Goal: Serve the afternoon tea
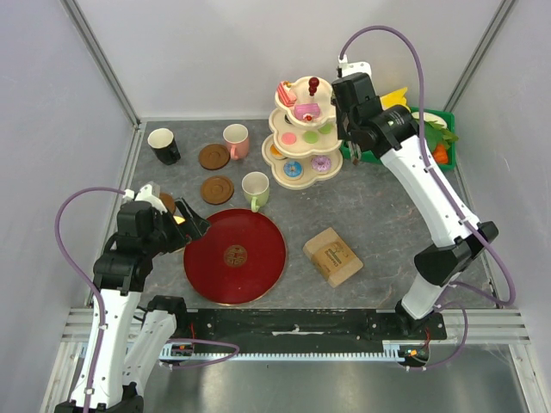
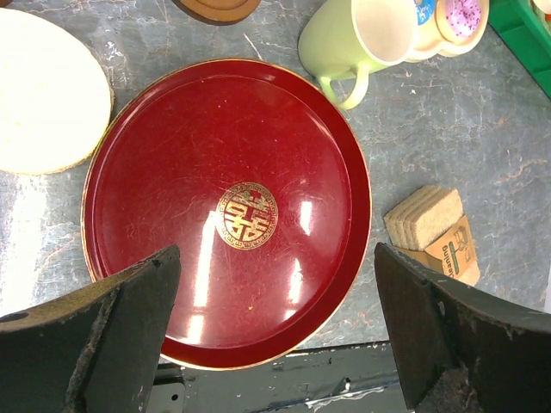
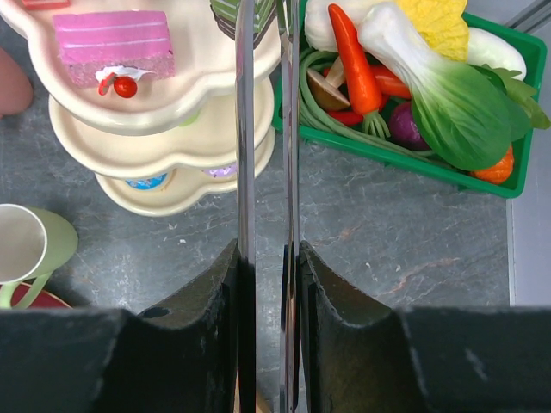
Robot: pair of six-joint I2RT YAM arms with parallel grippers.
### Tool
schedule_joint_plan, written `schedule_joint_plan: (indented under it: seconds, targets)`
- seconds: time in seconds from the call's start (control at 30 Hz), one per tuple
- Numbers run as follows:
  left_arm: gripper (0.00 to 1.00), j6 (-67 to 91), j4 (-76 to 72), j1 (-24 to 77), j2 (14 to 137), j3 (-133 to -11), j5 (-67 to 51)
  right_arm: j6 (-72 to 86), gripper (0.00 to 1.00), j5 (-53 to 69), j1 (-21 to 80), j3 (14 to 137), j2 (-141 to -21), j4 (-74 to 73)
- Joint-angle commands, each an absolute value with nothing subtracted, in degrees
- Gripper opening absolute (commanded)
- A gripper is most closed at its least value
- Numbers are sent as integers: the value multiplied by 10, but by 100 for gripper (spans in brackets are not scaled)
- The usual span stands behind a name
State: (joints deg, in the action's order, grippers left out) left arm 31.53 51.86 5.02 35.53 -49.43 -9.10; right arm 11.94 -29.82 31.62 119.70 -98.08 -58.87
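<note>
Red tray (image 1: 258, 241) is your reference: pastries (image 1: 306, 111) sit on the stand (image 1: 301, 182) beyond its far-right edge. Spread the pinched-together right gripper (image 1: 349, 148) before reaching. The left gripper (image 1: 188, 225) hangs wide apart at its left edge.

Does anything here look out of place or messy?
Nothing looks spilled or broken. Odd for afternoon tea: a green crate of toy vegetables beside the cream three-tier pastry stand, and a tan rectangular block near the round red tray.

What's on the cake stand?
On the stand: cake slices on the top tier, macarons on the middle, donuts on the bottom. The upper tiers cover parts of the lower ones, so more may hide there.
</note>
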Motion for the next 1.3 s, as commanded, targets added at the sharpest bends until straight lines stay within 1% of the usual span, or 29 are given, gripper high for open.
schedule_joint_plan:
  seconds: [0.0,0.23,0.5,0.7,1.1,1.27]
  targets:
    - [99,307,497,52,356,-498,-76,116,23,-308,313,1205,-996,-590]
    - [99,303,502,53,353,-502,-66,113,24,-296,313,1225,-1027,-594]
    - [99,303,507,53,352,-508,-56,115,42,-287,313,1256,-1045,-595]
    - [99,303,507,52,352,-508,-55,109,50,-257,313,1266,-1043,-573]
    - [99,306,507,52,352,-511,-57,110,52,-247,314,1269,-1028,-558]
    - [99,306,507,52,350,-511,-58,114,50,-242,313,1256,-1008,-552]
